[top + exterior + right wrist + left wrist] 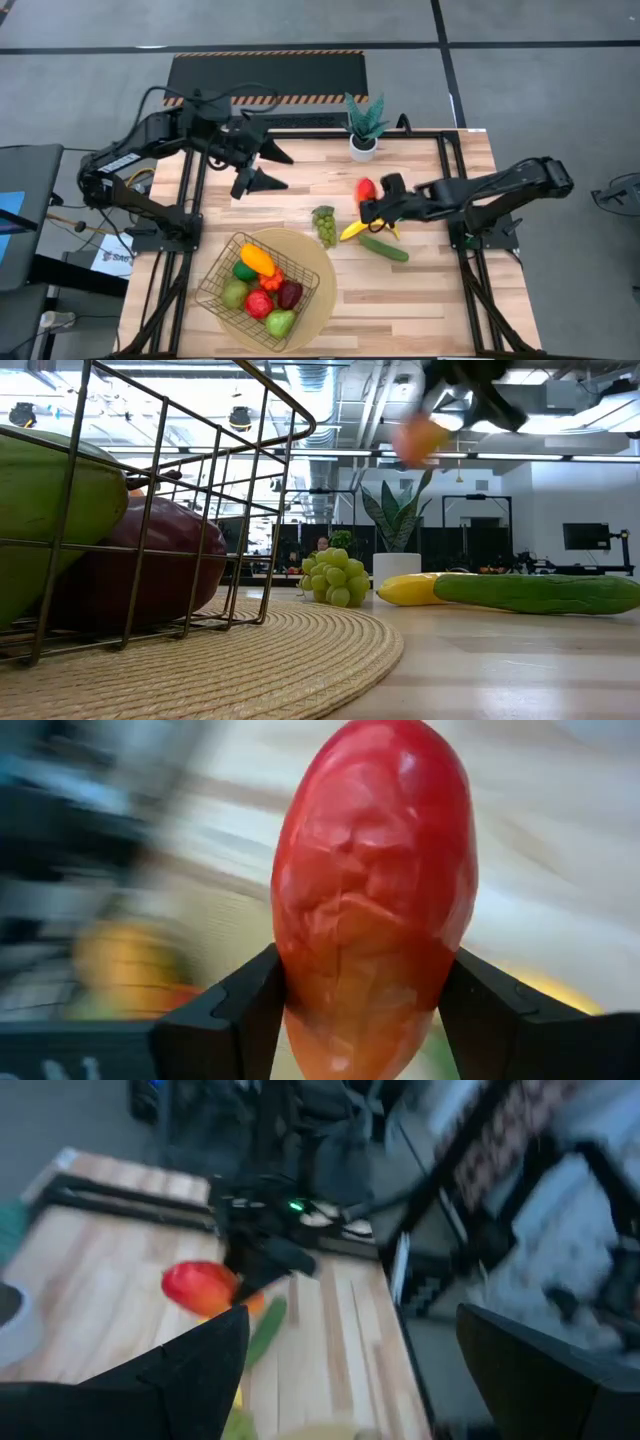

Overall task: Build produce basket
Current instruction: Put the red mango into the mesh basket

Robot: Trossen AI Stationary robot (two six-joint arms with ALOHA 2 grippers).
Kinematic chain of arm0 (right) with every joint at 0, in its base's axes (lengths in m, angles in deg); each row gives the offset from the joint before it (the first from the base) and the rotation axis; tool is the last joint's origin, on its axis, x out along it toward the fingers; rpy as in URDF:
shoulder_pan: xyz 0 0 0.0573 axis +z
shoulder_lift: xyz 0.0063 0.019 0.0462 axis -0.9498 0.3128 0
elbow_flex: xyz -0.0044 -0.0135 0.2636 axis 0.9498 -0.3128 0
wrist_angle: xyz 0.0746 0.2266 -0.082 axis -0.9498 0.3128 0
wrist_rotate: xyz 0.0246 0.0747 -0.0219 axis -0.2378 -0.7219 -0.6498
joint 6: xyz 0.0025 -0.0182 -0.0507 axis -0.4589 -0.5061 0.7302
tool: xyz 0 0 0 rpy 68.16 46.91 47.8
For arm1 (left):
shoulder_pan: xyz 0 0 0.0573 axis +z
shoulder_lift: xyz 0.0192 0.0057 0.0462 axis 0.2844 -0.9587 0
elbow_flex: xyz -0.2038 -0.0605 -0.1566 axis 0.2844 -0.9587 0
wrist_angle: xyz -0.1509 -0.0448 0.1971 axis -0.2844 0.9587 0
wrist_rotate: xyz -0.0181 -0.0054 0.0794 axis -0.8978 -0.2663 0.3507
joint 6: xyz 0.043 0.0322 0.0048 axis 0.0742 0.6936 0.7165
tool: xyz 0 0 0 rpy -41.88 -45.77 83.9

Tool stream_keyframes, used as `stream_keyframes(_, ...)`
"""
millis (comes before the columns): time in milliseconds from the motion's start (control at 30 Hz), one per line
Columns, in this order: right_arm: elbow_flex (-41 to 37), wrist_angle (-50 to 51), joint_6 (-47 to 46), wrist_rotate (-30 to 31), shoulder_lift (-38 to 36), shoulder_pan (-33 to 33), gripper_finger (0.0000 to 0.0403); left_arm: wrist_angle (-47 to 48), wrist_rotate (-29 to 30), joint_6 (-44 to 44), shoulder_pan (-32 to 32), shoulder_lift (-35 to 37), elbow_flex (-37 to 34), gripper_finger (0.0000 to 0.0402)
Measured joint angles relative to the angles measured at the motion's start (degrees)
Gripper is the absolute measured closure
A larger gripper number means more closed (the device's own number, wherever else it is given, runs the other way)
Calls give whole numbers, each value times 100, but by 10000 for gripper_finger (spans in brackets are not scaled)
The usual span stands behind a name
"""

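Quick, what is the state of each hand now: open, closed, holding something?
Left hand: open, holding nothing, high above the left-centre part of the table.
Right hand: closed on the red-orange mango, lifted above the banana.

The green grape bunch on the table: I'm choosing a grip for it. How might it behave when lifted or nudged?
The lumpy green grape bunch looks knobbly, so fingers may slip between grapes. Lying flat beside the round woven mat, it probably won't roll far. It probably moves as one piece, though that's unclear.
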State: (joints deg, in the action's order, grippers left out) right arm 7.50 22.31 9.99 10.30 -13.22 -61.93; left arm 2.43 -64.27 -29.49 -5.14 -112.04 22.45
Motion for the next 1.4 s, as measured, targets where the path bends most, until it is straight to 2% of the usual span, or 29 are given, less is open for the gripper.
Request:
stream_keyframes(133,236,-1771,1704,61,-324,47,172,-320,655,-540,-231,143,2,63)
stream_keyframes(267,376,-3458,3243,-343,-468,171,170,-592,1204,-985,-523,45,4,63)
stream_keyframes(333,526,-3901,3858,-520,-456,260,170,-781,1340,-1202,-646,-74,4,63)
stream_keyframes(467,895,-4044,4656,-559,-347,390,169,-1298,1386,-1508,-790,-399,-2,63)
stream_keyframes(767,1033,-3934,4984,-689,-316,387,168,-2257,1536,-1349,-932,-695,24,63)
stream_keyframes(833,1033,-3948,4985,-708,-327,390,168,-2100,1610,-1336,-936,-742,-1,63)
stream_keyframes(1267,1033,-3936,4969,-916,-314,350,168,-2860,1229,-1300,-975,-1322,7,64)
stream_keyframes(1400,1033,-3934,4973,-1009,-314,352,168,-2786,1352,-1297,-1034,-1310,-2,84)
